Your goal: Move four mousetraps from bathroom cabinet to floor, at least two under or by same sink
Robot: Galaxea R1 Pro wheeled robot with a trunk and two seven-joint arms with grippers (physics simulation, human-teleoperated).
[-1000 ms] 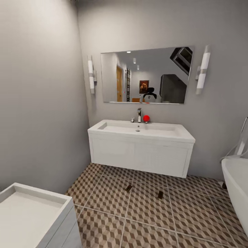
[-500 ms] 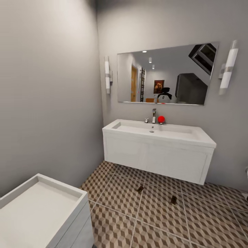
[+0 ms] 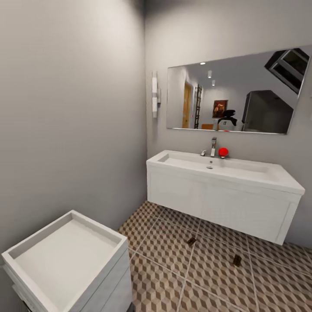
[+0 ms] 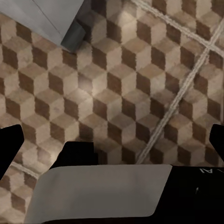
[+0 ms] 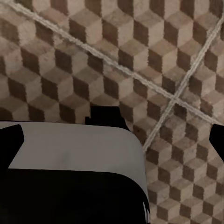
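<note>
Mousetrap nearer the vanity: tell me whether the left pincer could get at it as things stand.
Probably not yet. That mousetrap lies on the open bathroom floor ahead of the sink, nothing covering it, but the left wrist view shows bare tiles below the left pincer, no trap.

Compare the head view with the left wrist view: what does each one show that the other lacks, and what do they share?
Head view alone: the bathroom sink under a mirror, a red ball by the tap, and two mousetraps lying in front of the sink. Left wrist view alone: the left gripper, its dark fingertips at the picture's two edges, nothing between them. Shared: the bathroom floor with its cube pattern.
</note>
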